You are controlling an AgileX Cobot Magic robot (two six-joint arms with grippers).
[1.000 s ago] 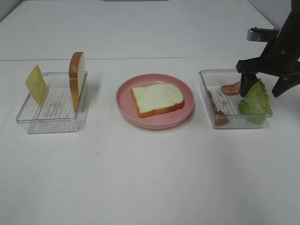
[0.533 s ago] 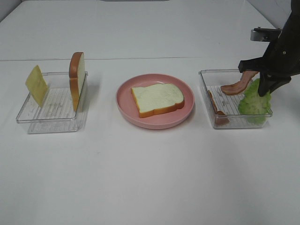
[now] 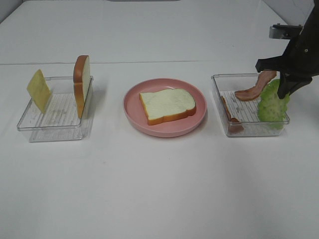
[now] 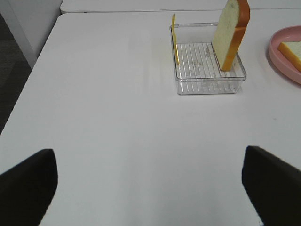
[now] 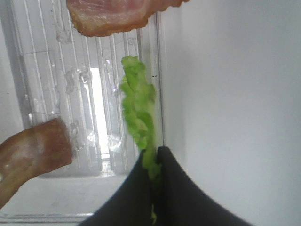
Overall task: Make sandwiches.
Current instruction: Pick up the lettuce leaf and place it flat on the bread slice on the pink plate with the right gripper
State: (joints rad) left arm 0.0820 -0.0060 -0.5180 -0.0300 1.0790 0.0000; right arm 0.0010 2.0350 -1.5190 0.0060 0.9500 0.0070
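Note:
One white, brown-crusted bread slice [image 3: 167,104] lies flat on the pink plate [image 3: 164,131]. A second bread slice [image 3: 82,84] stands on edge in the left clear tray [image 3: 55,130], with a yellow cheese slice [image 3: 38,90] leaning beside it. My right gripper [image 3: 285,92] is shut on the top edge of the green lettuce [image 3: 273,107] in the right clear tray [image 3: 249,133]. In the right wrist view the lettuce [image 5: 137,108] hangs from the shut gripper [image 5: 154,172]. Bacon strips [image 3: 254,90] [image 3: 232,118] lie in that tray. My left gripper [image 4: 150,165] stands open over bare table, holding nothing.
The left wrist view shows the left tray [image 4: 209,87] with the standing bread [image 4: 230,33] and cheese [image 4: 175,40] ahead, and the plate's rim [image 4: 282,52] off to one side. The white table's left edge [image 4: 28,75] lies close by.
The right gripper's fingers have shut on the lettuce and moved slightly up and to the right with it. The left arm has not moved.

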